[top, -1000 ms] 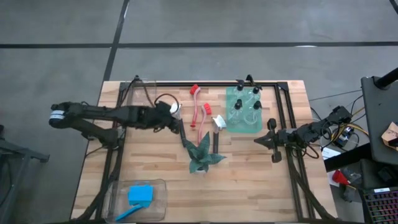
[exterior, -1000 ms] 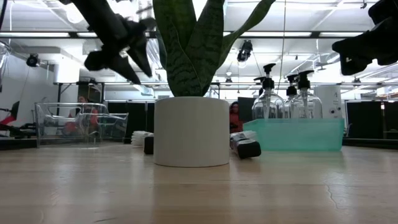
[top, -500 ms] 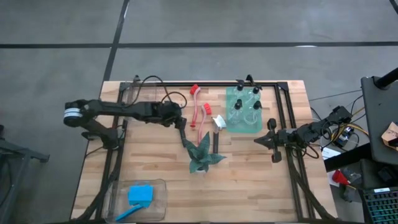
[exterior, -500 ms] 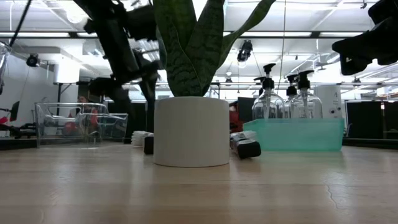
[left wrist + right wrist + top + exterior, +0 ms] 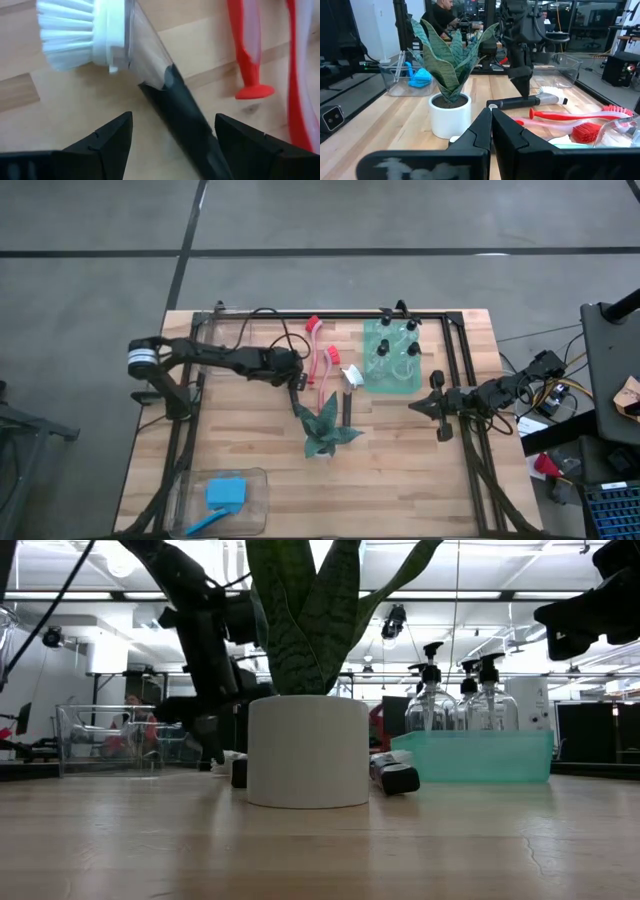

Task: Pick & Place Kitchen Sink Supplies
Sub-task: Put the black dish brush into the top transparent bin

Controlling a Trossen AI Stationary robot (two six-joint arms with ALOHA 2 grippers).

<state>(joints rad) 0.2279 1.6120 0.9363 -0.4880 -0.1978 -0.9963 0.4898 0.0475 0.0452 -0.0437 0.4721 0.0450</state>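
Bristles (image 5: 67,31) white, stiff; handle (image 5: 185,117) matte black, straddled by spread left claw (image 5: 172,134).

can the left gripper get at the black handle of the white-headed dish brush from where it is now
Probably yes. The left gripper is open and poised right over the white-headed dish brush, its black handle lying between the fingers. The red brushes lie apart to one side, and nothing covers the handle.

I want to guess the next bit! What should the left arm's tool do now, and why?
Probably lower a little and close. The left tool is open, its fingers either side of the white-headed brush's black handle, which lies on the table ungripped.
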